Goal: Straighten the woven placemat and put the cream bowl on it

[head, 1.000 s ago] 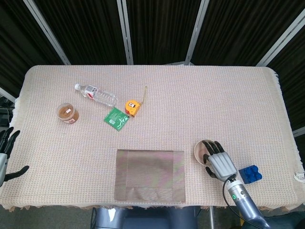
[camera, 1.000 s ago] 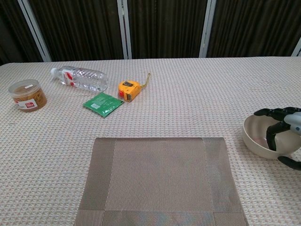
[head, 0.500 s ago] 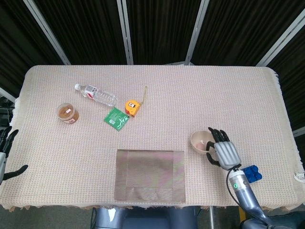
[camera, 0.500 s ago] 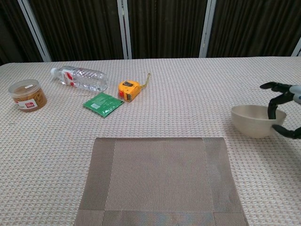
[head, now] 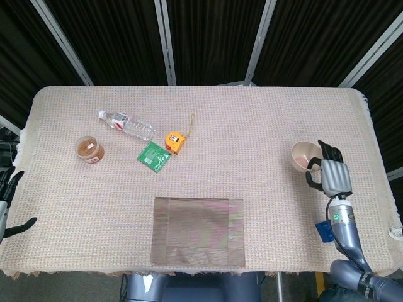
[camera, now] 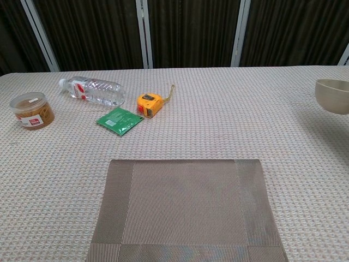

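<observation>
The woven placemat (head: 198,231) lies flat and square at the table's front middle, also filling the lower chest view as the placemat (camera: 186,210). My right hand (head: 332,175) holds the cream bowl (head: 303,156) by its rim, lifted above the table at the right. In the chest view only the bowl (camera: 332,96) shows at the right edge, with its shadow on the cloth below. My left hand (head: 7,204) hangs off the table's left edge, fingers spread, holding nothing.
A water bottle (head: 126,125), a brown-lidded jar (head: 89,149), a green packet (head: 154,156) and a yellow tape measure (head: 175,141) lie at the back left. A blue block (head: 323,230) sits behind my right forearm near the front right.
My right hand has lifted the bowl off the table and carried it up and to the right, away from the placemat. The placemat and the left hand have not moved.
</observation>
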`<action>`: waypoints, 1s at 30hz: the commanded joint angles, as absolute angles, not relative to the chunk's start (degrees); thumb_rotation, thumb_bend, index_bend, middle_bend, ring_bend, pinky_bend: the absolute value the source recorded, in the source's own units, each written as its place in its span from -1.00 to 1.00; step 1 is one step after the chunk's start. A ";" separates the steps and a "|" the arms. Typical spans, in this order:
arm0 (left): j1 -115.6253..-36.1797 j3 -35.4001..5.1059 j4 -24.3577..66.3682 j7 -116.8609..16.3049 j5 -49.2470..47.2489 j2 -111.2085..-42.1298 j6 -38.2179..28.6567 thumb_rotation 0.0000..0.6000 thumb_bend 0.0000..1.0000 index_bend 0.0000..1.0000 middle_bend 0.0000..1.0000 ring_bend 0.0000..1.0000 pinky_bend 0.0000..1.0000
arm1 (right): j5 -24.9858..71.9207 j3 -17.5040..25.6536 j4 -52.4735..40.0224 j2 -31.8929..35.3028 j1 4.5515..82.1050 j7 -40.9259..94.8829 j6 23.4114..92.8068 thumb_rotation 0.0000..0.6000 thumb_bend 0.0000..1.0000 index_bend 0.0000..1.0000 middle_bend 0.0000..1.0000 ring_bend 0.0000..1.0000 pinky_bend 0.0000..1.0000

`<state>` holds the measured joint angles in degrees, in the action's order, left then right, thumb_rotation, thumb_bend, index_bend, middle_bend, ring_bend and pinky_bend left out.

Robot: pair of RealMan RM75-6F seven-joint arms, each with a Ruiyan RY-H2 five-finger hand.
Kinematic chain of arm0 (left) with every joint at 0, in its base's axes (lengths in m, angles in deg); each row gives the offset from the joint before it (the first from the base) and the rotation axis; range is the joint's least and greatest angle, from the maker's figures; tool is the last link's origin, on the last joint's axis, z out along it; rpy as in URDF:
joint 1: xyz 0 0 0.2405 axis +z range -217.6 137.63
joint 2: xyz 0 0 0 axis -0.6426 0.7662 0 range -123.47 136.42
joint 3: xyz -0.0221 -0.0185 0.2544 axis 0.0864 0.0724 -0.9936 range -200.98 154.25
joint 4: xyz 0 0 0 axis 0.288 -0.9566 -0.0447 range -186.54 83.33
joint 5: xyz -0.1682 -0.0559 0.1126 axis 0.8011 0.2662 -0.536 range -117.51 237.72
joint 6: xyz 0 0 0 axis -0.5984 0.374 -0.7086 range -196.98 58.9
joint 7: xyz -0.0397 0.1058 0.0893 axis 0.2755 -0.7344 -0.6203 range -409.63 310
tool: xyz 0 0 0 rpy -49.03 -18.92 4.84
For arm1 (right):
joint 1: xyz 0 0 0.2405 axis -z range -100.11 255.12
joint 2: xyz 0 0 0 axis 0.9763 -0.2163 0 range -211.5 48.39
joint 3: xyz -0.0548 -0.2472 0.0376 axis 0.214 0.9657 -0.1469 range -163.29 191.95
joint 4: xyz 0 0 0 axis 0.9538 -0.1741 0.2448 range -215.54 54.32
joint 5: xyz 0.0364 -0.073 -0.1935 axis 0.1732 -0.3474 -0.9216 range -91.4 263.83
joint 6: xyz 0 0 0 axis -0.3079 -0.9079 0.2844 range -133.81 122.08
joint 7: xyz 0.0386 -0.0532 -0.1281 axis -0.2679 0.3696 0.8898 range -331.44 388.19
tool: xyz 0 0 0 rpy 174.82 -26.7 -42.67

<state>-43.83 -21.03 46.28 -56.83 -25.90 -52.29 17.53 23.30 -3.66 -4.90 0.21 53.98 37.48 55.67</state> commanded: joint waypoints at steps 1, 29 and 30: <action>-43.84 -21.05 46.30 -56.92 -25.85 -52.33 17.46 1.00 -1.00 -1.00 -1.00 -1.00 -1.00 | 26.40 -4.39 -9.28 2.00 52.35 39.83 53.70 1.00 -0.16 0.31 -0.96 -1.00 -1.00; -48.27 -27.19 44.91 -51.22 -43.82 -53.14 14.06 1.00 -1.00 -0.79 -1.00 -1.00 -1.00 | 3.80 7.36 16.15 -17.94 64.81 30.41 71.37 1.00 -1.00 -1.00 -1.00 -1.00 -1.00; -48.99 -27.83 44.74 -50.36 -45.47 -53.53 13.36 1.00 -1.00 -0.69 -1.00 -1.00 -1.00 | 3.35 7.72 17.03 -18.44 65.25 30.38 71.90 1.00 -1.00 -1.00 -1.00 -1.00 -1.00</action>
<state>-46.48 -25.27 45.75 -52.81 -39.60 -52.55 15.43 5.16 6.19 14.65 -16.73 63.56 30.79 70.02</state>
